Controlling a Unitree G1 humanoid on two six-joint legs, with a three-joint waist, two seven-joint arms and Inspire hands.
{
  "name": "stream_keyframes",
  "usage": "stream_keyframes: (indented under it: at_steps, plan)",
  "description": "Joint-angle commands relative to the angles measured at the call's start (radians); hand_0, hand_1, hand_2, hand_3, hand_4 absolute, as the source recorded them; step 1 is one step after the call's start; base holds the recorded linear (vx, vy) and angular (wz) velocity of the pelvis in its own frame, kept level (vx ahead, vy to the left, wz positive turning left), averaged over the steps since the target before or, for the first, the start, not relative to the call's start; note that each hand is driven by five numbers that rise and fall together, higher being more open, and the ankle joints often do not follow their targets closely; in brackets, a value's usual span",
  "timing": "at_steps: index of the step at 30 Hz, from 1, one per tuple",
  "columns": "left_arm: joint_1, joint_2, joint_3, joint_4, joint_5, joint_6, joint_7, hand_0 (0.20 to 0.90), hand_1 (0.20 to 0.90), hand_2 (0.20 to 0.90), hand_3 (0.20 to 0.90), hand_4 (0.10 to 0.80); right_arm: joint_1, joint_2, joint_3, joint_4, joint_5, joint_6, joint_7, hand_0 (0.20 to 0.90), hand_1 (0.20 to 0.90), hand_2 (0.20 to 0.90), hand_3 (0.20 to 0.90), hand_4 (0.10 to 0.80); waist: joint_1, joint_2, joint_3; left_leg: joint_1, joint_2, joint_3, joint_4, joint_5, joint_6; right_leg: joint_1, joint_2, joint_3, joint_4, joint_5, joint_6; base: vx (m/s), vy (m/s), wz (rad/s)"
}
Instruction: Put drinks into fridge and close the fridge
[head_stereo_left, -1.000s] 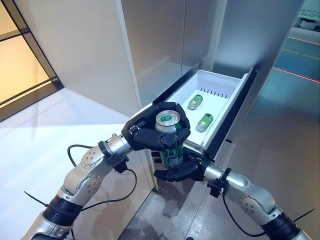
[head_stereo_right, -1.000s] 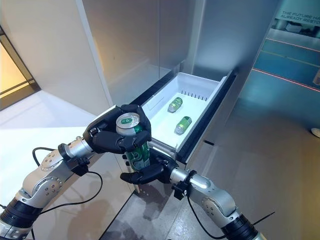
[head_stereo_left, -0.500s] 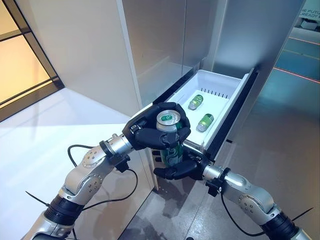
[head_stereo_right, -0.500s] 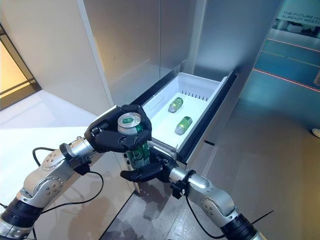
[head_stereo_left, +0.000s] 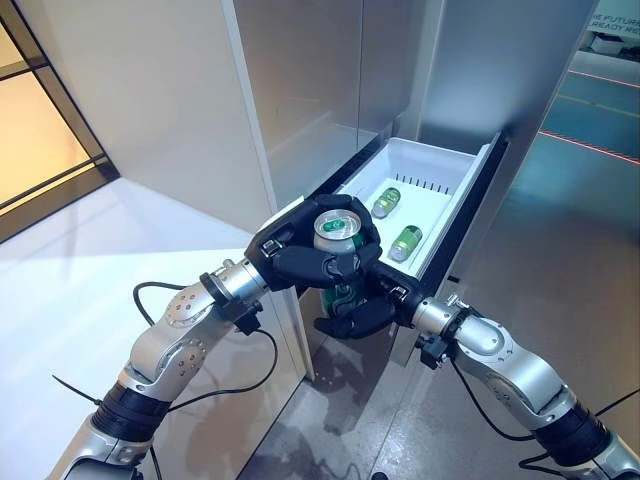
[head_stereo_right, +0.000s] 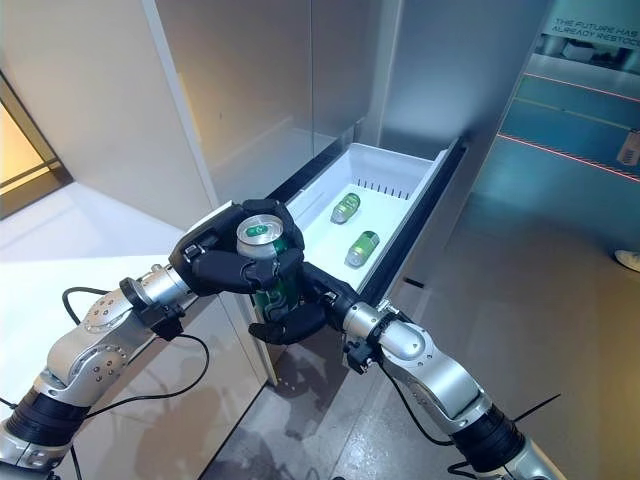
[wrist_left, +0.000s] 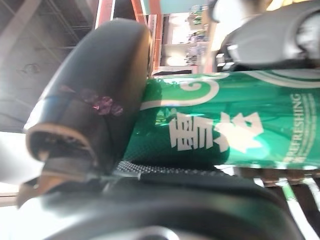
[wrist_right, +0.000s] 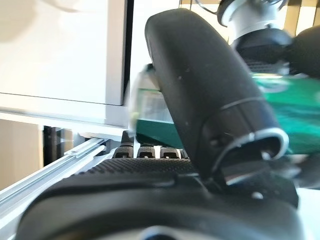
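Green can sits upright between my hands: left hand curled round its top, right hand open beneath it. Both have edged nearer the open drawer, where two cans lie just beyond my fingers; release comes next.

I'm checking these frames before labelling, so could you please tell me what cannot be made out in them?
- Lower part of the upright green drink can: hidden in both eye views by the left hand curled round it and the open right hand.
- Near end of the white pull-out fridge drawer: covered by both hands in the eye views.
- Two green cans lying in the drawer: too small for detail.
- Can in the right wrist view: blurred, largely behind the thumb.
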Motion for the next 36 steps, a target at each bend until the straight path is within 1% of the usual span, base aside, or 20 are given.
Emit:
stream_keyframes:
  at_steps: [1,6,8,9,13,15,16,21,22,28,36]
  plan:
    - [-0.138,-0.059,-0.026,-0.02,-0.084,-0.085,-0.059,0.3,0.3,0.3,0.2,0.1,-0.225,0.08,-0.137,-0.046,0.175,-0.116,-0.022,0.9,0.9,0.9,0.9,0.8,0.006,-0.035,-0.06,0.026,-0.054,-0.01,0.01,-0.062,0.029,0.006,0.011,-0.014,0.054,-0.035,0.028,0.0,0.0,0.0]
    - [-0.136,-0.071,-0.049,-0.009,-0.074,-0.101,-0.063,0.3,0.3,0.3,0.2,0.1,-0.203,0.119,-0.113,-0.011,0.316,-0.076,0.0,0.9,0.9,0.9,0.9,0.8,0.01,-0.035,-0.065,0.026,-0.053,-0.012,0.009,-0.06,0.027,0.007,0.009,-0.022,0.052,-0.034,0.031,0.0,0.0,0.0]
    - [-0.135,-0.071,-0.052,-0.006,-0.075,-0.103,-0.064,0.3,0.3,0.3,0.2,0.1,-0.2,0.122,-0.11,-0.01,0.337,-0.069,0.002,0.9,0.9,0.9,0.9,0.8,0.01,-0.036,-0.065,0.026,-0.053,-0.012,0.009,-0.06,0.027,0.008,0.008,-0.024,0.051,-0.034,0.032,0.0,0.0,0.0]
    - [-0.135,-0.069,-0.057,-0.005,-0.074,-0.106,-0.062,0.3,0.3,0.3,0.2,0.1,-0.195,0.128,-0.105,-0.008,0.39,-0.053,0.002,0.9,0.9,0.9,0.9,0.8,0.011,-0.037,-0.066,0.026,-0.053,-0.012,0.009,-0.06,0.027,0.008,0.007,-0.025,0.051,-0.034,0.032,0.0,0.0,0.0]
    - [-0.141,-0.058,-0.068,0.006,-0.093,-0.117,-0.058,0.3,0.3,0.3,0.2,0.1,-0.198,0.14,-0.088,0.011,0.444,-0.037,-0.001,0.9,0.9,0.9,0.9,0.8,0.014,-0.039,-0.07,0.025,-0.052,-0.011,0.009,-0.061,0.025,0.01,0.005,-0.03,0.048,-0.034,0.034,0.0,0.0,0.0]
    - [-0.139,-0.054,-0.067,0.009,-0.105,-0.129,-0.061,0.3,0.3,0.3,0.2,0.1,-0.196,0.141,-0.083,0.016,0.483,-0.008,-0.001,0.9,0.9,0.9,0.9,0.8,0.015,-0.039,-0.073,0.024,-0.052,-0.011,0.009,-0.06,0.024,0.01,0.005,-0.031,0.047,-0.034,0.035,0.0,0.0,0.0]
    - [-0.139,-0.055,-0.069,0.007,-0.109,-0.132,-0.059,0.3,0.3,0.3,0.2,0.1,-0.194,0.144,-0.079,0.019,0.486,-0.003,0.001,0.9,0.9,0.9,0.9,0.8,0.014,-0.038,-0.073,0.032,-0.052,-0.013,0.006,-0.068,0.025,0.018,0.006,-0.031,0.045,-0.042,0.036,0.0,0.0,0.0]
    - [-0.14,-0.056,-0.081,-0.013,-0.122,-0.138,-0.065,0.3,0.3,0.3,0.2,0.1,-0.173,0.151,-0.053,0.018,0.486,0.018,0.021,0.9,0.9,0.9,0.9,0.8,0.015,-0.037,-0.074,0.034,-0.05,-0.016,0.004,-0.066,0.025,0.02,0.006,-0.033,0.044,-0.042,0.036,0.006,0.002,0.0]
    - [-0.143,-0.056,-0.088,-0.016,-0.122,-0.138,-0.069,0.3,0.3,0.3,0.2,0.1,-0.175,0.153,-0.044,0.018,0.485,0.013,0.018,0.3,0.3,0.3,0.2,0.1,0.015,-0.038,-0.073,0.034,-0.051,-0.017,0.003,-0.065,0.025,0.02,0.006,-0.033,0.043,-0.041,0.036,0.0,0.0,0.0]
    - [-0.152,-0.053,-0.104,-0.027,-0.115,-0.14,-0.068,0.3,0.3,0.3,0.2,0.1,-0.191,0.155,-0.026,0.016,0.456,0.01,0.004,0.3,0.3,0.3,0.2,0.1,0.015,-0.037,-0.07,0.035,-0.051,-0.015,0.004,-0.065,0.027,0.022,0.006,-0.03,0.043,-0.041,0.035,0.0,0.0,0.0]
    - [-0.148,-0.048,-0.105,-0.029,-0.105,-0.14,-0.066,0.3,0.3,0.3,0.2,0.1,-0.206,0.143,-0.035,0.016,0.403,-0.031,-0.042,0.3,0.3,0.3,0.2,0.1,0.017,-0.038,-0.067,0.035,-0.052,-0.016,0.006,-0.067,0.029,0.021,0.006,-0.027,0.046,-0.042,0.034,0.0,0.0,0.0]
